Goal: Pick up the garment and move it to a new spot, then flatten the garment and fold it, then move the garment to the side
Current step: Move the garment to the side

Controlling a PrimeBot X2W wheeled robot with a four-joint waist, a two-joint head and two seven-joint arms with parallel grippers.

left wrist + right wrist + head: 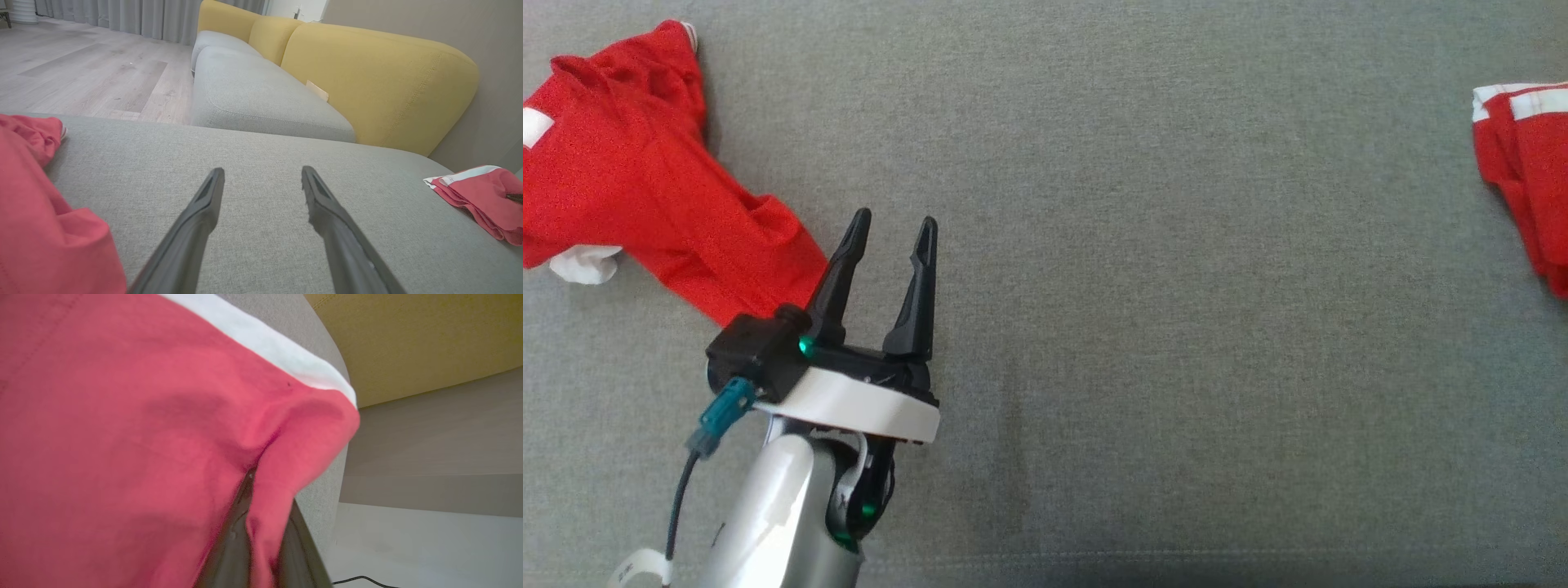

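Observation:
A folded red garment [1523,163] with white bands lies at the right edge of the grey cushion [1143,269]; it also shows at the right of the left wrist view [478,196]. My right gripper [265,494] is shut on a fold of this red garment [143,437], and the cloth runs between its fingers. My left gripper [895,219] hovers open over bare cushion in the lower left of the head view, its fingers [204,212] wide apart with nothing between them.
Another red garment [637,171] lies crumpled at the left, its near corner beside my left gripper's base, and shows again [36,212] in the left wrist view. Yellow back cushions [367,77], a second grey seat [253,94] and a wooden floor [81,69] lie beyond.

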